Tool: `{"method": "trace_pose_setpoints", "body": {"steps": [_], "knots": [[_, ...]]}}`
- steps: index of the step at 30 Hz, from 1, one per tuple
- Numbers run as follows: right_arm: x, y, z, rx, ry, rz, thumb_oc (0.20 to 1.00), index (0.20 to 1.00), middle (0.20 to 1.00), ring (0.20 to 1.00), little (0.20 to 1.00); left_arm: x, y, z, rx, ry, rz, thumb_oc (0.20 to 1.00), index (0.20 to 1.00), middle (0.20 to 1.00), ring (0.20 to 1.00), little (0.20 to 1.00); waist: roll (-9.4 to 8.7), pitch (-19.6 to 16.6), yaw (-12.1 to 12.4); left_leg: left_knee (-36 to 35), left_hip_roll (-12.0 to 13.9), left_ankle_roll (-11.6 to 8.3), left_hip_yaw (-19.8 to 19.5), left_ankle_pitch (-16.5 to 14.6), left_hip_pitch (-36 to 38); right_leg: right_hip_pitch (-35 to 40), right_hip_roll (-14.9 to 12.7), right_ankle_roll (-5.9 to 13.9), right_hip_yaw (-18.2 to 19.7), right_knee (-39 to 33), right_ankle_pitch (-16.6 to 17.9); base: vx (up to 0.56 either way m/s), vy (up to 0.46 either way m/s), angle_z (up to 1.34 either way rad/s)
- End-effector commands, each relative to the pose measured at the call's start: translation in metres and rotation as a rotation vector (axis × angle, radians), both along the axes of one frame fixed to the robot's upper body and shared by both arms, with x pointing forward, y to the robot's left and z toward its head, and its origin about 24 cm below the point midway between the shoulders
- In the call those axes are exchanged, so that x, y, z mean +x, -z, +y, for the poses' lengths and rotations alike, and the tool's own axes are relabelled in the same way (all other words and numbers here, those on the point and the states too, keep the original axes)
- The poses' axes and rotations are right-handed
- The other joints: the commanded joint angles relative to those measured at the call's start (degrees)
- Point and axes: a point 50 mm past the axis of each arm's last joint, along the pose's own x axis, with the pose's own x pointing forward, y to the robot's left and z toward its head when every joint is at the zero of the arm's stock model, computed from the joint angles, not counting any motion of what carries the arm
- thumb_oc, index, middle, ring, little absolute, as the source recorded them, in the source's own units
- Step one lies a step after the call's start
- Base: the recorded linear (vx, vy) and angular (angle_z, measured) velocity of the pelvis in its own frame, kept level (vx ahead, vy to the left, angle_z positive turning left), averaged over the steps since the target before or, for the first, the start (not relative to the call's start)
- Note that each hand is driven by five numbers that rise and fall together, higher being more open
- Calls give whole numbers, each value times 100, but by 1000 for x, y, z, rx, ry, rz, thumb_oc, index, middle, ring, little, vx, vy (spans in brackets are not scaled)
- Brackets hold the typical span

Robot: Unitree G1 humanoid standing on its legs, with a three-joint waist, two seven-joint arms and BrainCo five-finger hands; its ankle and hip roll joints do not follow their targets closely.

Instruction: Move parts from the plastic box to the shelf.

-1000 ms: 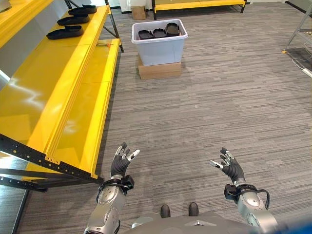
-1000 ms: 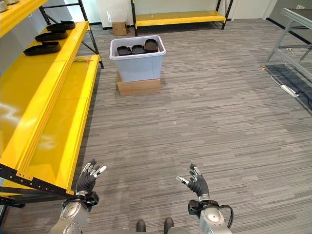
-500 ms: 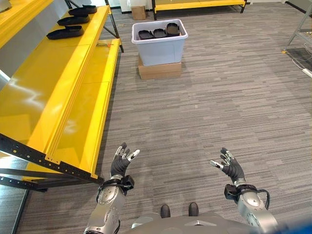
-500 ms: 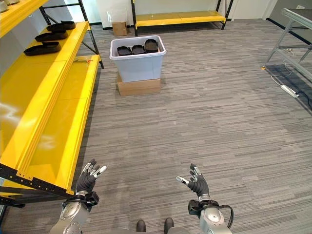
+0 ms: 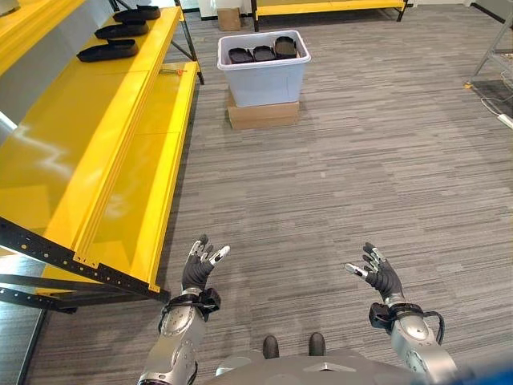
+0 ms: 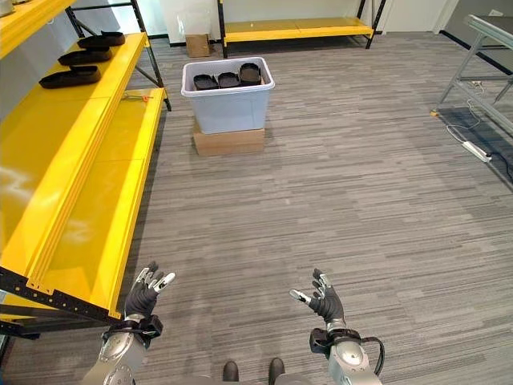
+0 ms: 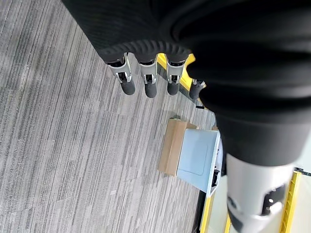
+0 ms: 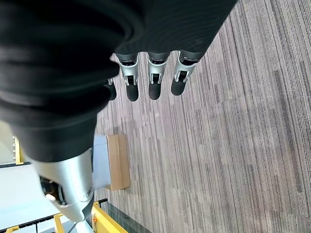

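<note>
Both robot hands hover empty above the grey carpeted floor (image 5: pixel 385 160), the left robot hand (image 5: pixel 197 269) and the right robot hand (image 5: pixel 380 276) each with fingers spread and relaxed, grasping nothing. Well ahead of both, and roughly between them, a pale plastic box (image 5: pixel 264 76) sits on a flat cardboard box (image 5: pixel 263 115); in the head views three dark parts (image 5: pixel 262 54) lie side by side inside it, near its rim. Beside the left robot hand and stretching away ahead of it runs the long yellow shelf (image 5: pixel 88 152), its near corner just beside that hand; three more dark parts (image 5: pixel 107 52) lie in a row at its far end, well apart from either hand. The right eye view takes in a grey metal frame (image 6: pixel 481 72) far out beyond the right robot hand, with more of it in sight than the left eye view gives. The left wrist view looks past its own straight, dark-tipped fingers (image 7: pixel 150 77) to the plastic box and cardboard box from the side, with a bit of the dark contents showing at the rim. The right wrist view looks past its fingers (image 8: pixel 155 80) to the cardboard box and a strip of yellow shelf edge. A second small cardboard box (image 6: pixel 197 45) stands against the far wall beyond the plastic box.
</note>
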Motion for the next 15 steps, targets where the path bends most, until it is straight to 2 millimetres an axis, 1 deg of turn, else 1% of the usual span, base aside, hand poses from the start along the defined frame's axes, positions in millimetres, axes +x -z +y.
{"method": "trace_pose_setpoints", "body": {"steps": [1,2,5,7,9,11,12,13,14,15], "knots": [[15,-17,-10,6,38,-105,1000,1000,1000,1000,1000,19,-23,10,63,24,-124,1000,1000,1000,1000,1000,-211,-84,16,351,395,-391,-323,-230,-229,-64,-1084,916,303,470,59,-2,61,0],[15,-17,-10,6,38,-105,1000,1000,1000,1000,1000,19,-23,10,63,24,-124,1000,1000,1000,1000,1000,-212,-86,16,353,394,-391,-323,-231,-232,-67,-1084,916,303,471,58,-11,111,1],[17,-17,-11,12,46,-110,1000,1000,1000,1000,1000,22,-27,11,85,46,-139,1000,1000,1000,1000,1000,-218,25,-11,726,267,-244,-373,-414,-437,-379,-1170,949,417,1016,84,-30,113,2],[17,-18,-12,17,50,-114,1000,1000,1000,1000,1000,25,-29,9,93,63,-148,1000,1000,1000,1000,1000,-186,97,-69,916,137,-135,-460,-519,-508,-644,-1206,939,520,1579,220,-22,148,3],[15,-19,-13,22,57,-116,1000,1000,1000,1000,1000,26,-30,9,106,81,-152,1000,1000,1000,1000,1000,-146,204,-145,1060,42,-35,-527,-567,-557,-1069,-1228,850,636,2367,617,-36,162,14],[11,-17,-14,30,66,-110,1000,1000,1000,1000,1000,26,-30,8,117,98,-151,1000,1000,1000,1000,1000,-63,309,-245,1065,-15,64,-585,-587,-478,-1477,-1177,706,709,3157,1052,-18,200,49],[12,-17,-14,27,67,-113,1000,1000,1000,1000,1000,27,-31,10,127,102,-150,1000,1000,1000,1000,1000,-12,402,-260,1081,-19,135,-568,-587,-439,-1686,-1141,652,681,3591,1098,-3,206,42],[12,-17,-14,29,68,-115,1000,1000,1000,1000,1000,26,-32,11,134,98,-150,1000,1000,1000,1000,1000,59,434,-257,1022,21,152,-560,-581,-381,-1855,-1079,620,570,3835,947,27,163,16],[12,-17,-14,28,68,-114,1000,1000,1000,1000,1000,25,-31,12,134,97,-148,1000,1000,1000,1000,1000,84,431,-261,984,15,148,-556,-602,-320,-1970,-1047,629,513,3868,834,132,96,1],[12,-17,-14,33,70,-113,1000,1000,1000,1000,1000,25,-30,12,130,96,-147,1000,1000,1000,1000,1000,73,426,-289,910,-14,133,-560,-664,-162,-2061,-912,627,415,3638,608,172,40,-11]]}}
